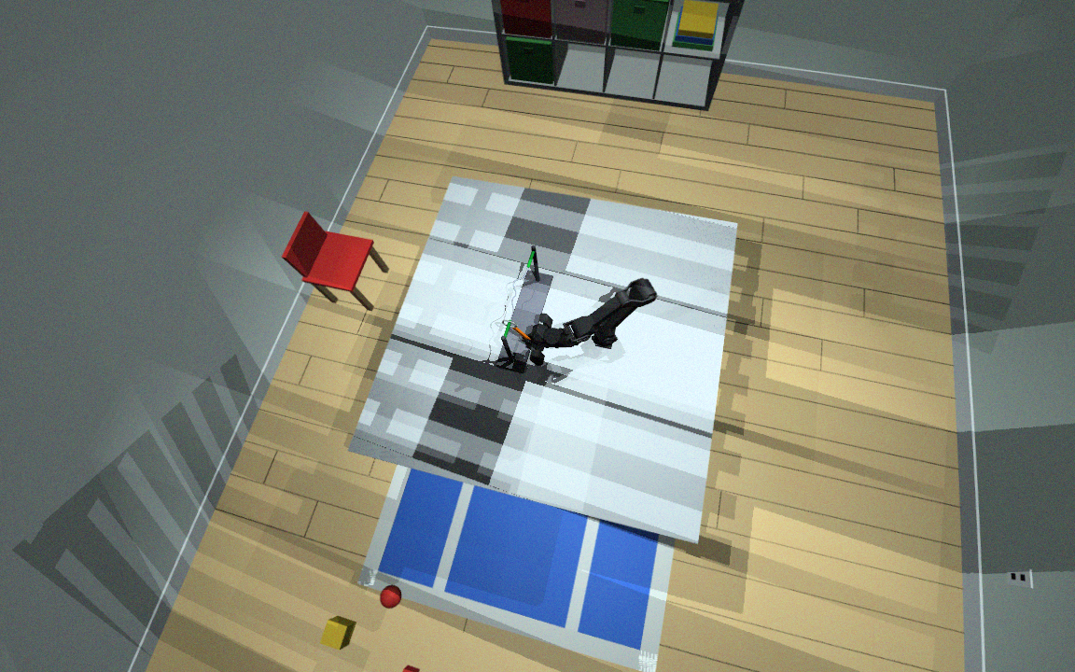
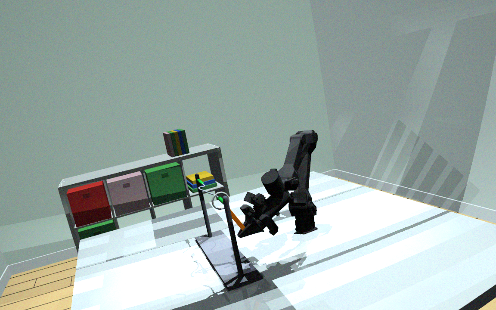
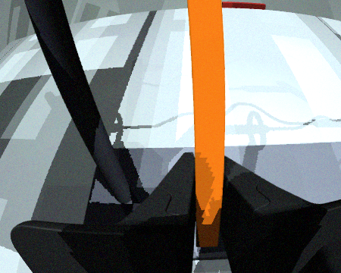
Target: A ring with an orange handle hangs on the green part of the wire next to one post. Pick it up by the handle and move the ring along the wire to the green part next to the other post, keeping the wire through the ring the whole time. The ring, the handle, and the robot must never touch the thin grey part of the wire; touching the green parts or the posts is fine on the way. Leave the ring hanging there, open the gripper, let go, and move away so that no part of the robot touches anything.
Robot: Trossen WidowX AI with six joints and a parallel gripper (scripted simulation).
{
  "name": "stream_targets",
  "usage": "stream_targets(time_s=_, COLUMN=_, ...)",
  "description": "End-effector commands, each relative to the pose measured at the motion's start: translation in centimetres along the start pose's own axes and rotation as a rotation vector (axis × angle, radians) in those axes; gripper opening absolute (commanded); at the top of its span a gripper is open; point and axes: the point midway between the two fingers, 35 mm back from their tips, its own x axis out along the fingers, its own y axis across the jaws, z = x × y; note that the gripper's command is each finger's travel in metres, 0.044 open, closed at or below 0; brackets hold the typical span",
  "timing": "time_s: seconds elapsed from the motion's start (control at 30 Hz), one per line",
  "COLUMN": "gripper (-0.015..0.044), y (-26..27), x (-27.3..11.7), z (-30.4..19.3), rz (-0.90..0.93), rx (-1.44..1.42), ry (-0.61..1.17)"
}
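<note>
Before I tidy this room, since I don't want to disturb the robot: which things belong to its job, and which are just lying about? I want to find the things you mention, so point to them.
Job:
- ring [image 2: 212, 204]
- orange handle [image 1: 522, 333] [image 2: 237, 220] [image 3: 209, 95]
- wire [image 2: 209, 190]
- two posts

Lying about:
- red ball [image 1: 390, 595]
- yellow cube [image 1: 336, 632]
- red chair [image 1: 339, 259]
</note>
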Motion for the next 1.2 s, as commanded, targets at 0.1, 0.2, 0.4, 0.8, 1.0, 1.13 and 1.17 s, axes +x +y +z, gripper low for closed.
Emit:
stream_targets(time_s=0.1, gripper=-0.0150, y=0.7, x=0.0, z=0.5, rz=0.001, rx=0.012, ry=-0.014)
stream_targets(time_s=0.2, gripper=-0.0150, y=1.0, x=0.0, z=0.5, rz=0.002, rx=0.013, ry=-0.014)
stream_targets(time_s=0.4, gripper=-0.0150, y=1.0, x=0.3, z=0.1, rz=0.002, rx=0.013, ry=-0.014)
stream_targets(time_s=0.8, gripper=-0.0150, y=1.0, x=0.8, z=-1.0, rz=0.002, rx=0.012, ry=-0.014)
stream_targets(time_s=1.0, gripper=-0.0150, y=1.0, x=0.8, z=-1.0, rz=0.002, rx=0.012, ry=-0.014)
stream_targets(time_s=1.13, gripper=-0.0150, y=1.0, x=0.8, z=-1.0, rz=0.002, rx=0.012, ry=-0.014)
stream_targets(time_s=1.17, gripper=-0.0150, y=1.0, x=0.8, z=-1.0, rz=0.002, rx=0.012, ry=-0.014)
